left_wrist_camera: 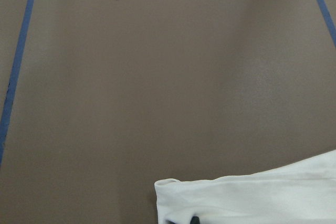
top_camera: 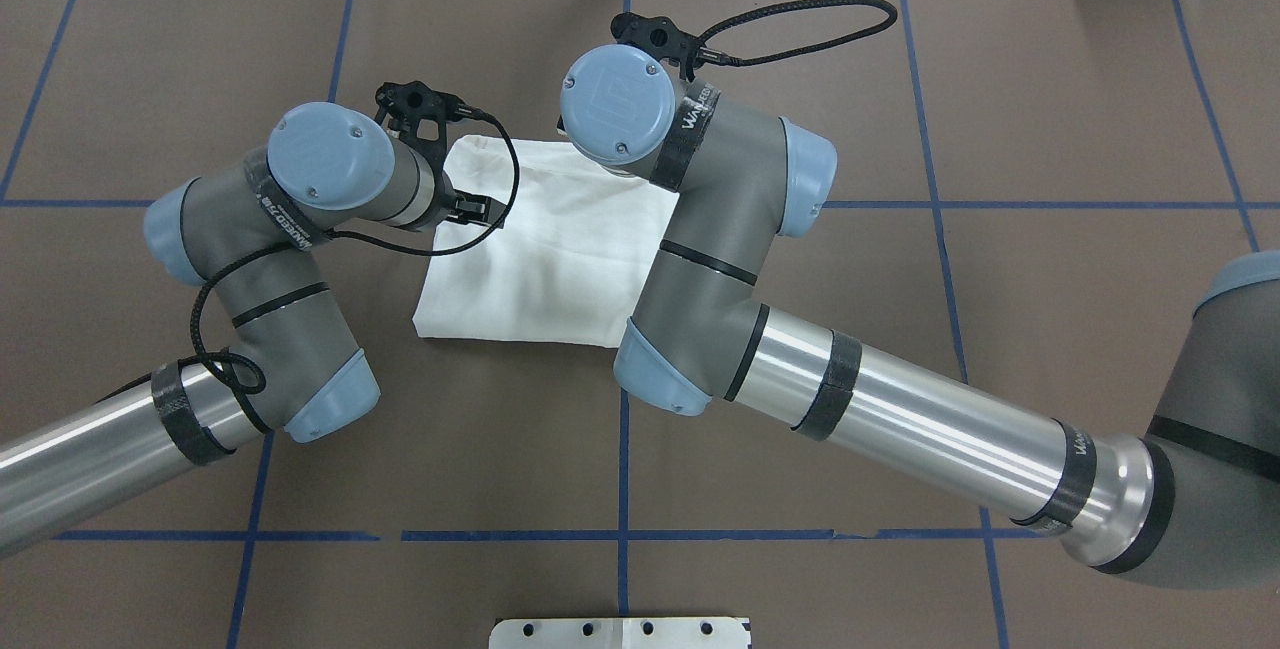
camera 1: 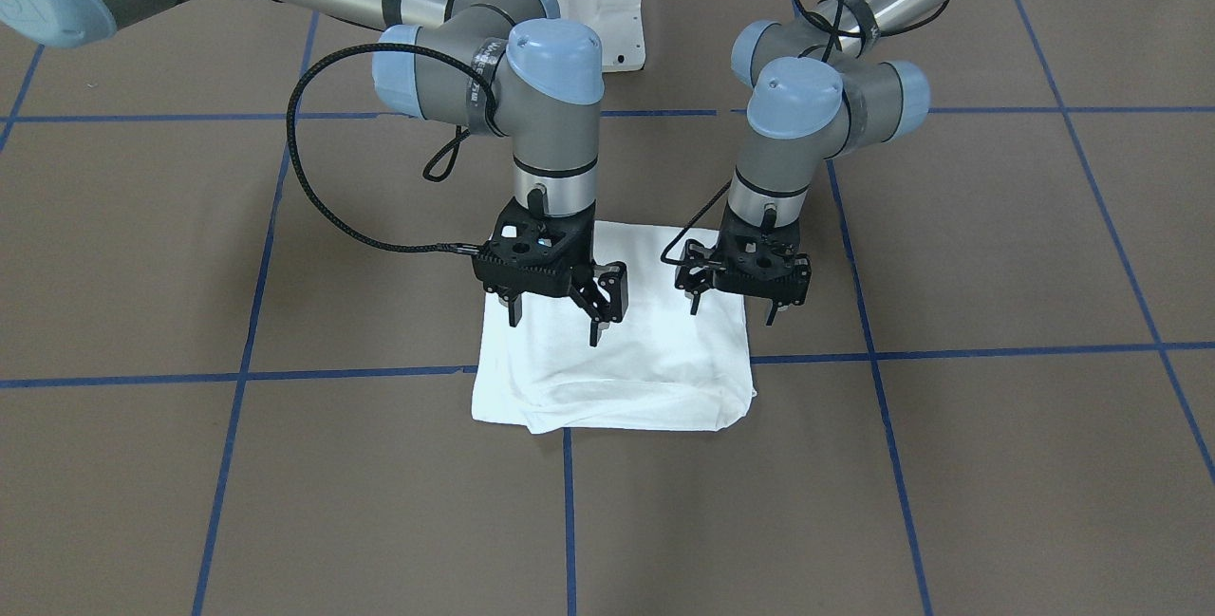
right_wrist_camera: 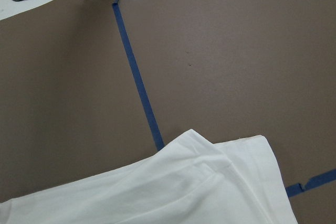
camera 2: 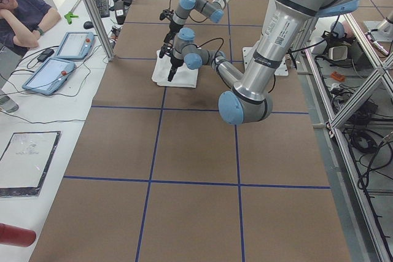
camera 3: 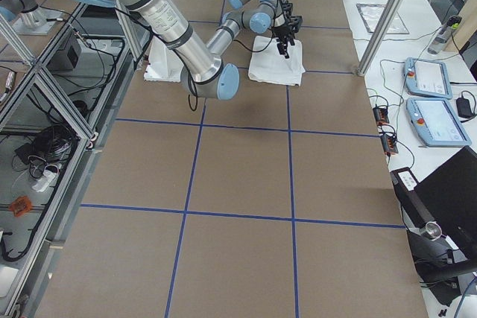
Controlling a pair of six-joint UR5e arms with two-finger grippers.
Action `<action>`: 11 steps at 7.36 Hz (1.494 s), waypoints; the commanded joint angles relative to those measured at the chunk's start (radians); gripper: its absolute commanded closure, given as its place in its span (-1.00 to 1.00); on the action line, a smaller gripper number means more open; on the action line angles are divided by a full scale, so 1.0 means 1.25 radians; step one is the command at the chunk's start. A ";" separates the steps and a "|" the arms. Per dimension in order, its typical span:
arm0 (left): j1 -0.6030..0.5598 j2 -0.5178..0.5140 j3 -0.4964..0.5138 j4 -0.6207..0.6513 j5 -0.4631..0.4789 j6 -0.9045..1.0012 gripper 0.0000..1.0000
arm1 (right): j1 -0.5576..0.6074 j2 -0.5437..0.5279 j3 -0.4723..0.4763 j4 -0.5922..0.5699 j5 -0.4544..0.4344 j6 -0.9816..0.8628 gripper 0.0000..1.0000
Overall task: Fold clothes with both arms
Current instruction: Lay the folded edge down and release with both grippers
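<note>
Right arm (top_camera: 880, 419): nearest my overhead camera, reaching in over the T-shirt (top_camera: 540, 259).
Right fingers (camera 1: 600, 308): apart, pointing down above one side of the shirt, gripping nothing.
Left fingers (camera 1: 693, 289): apart too, above the opposite side, empty.
T-shirt: white, folded to a rough square, flat on the brown surface (camera 1: 949, 483) where blue tape lines (camera 1: 361, 374) cross.
Contact: neither pair touches the cloth.

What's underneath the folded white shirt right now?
Brown table and blue tape lines that run in beneath the shirt. Where they cross, and the shirt's inner folds, are covered.
</note>
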 commanded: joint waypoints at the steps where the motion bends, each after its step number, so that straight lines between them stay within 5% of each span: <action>1: -0.001 -0.011 0.051 -0.033 0.001 -0.031 -1.00 | 0.002 -0.016 0.006 0.003 0.000 -0.025 -1.00; 4: -0.054 -0.101 0.200 -0.074 0.002 -0.037 -1.00 | 0.005 -0.022 0.006 0.012 0.002 -0.035 -1.00; 8: -0.123 -0.136 0.282 -0.087 0.046 0.013 -1.00 | 0.011 -0.026 0.005 0.013 0.003 -0.055 -1.00; 10: -0.221 -0.127 0.263 -0.073 -0.002 0.179 -1.00 | 0.088 -0.035 0.006 0.005 0.169 -0.147 -1.00; 11: -0.280 -0.068 0.178 -0.063 -0.098 0.298 -1.00 | 0.151 -0.067 0.023 0.003 0.252 -0.247 -1.00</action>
